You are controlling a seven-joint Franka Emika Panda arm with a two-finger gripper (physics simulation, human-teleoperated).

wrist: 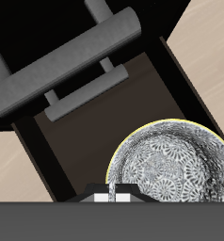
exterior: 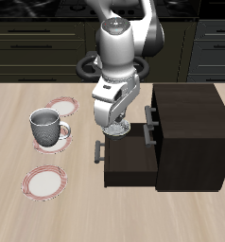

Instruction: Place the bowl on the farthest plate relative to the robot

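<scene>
Above the open bottom drawer (exterior: 127,163) of a dark wooden cabinet (exterior: 188,137), the gripper (exterior: 115,127) hangs with the bowl (exterior: 117,129) clamped at its rim between the fingers. The wrist view shows the bowl (wrist: 170,168) close up: round and shallow, whitish-grey, its inside covered with a dense dark speckled, lace-like pattern, with a pale yellowish edge along the rim. Only the fingertips (wrist: 115,196) show there, pinched on the bowl's rim, so the jaws stand narrow, holding the bowl. Under it the drawer's inside looks dark brown and smooth, and nothing can be seen lying in it. The drawer carries a grey bar handle (exterior: 96,151) on its front, and another grey handle (exterior: 148,117) sits on the closed drawer above it.

On the light wooden table (exterior: 29,222) a grey-white mug (exterior: 46,129) with a handle stands on a flat white plate (exterior: 50,145) with a pinkish-red patterned rim; the mug's inside is dark and its contents cannot be told. A second plate (exterior: 63,106) of the same kind lies farther back, near the robot's base, bare. The farthest plate (exterior: 45,181) lies nearest the table's front edge, also bare, well apart from the bowl. No writing or label can be read on any of these things.
</scene>
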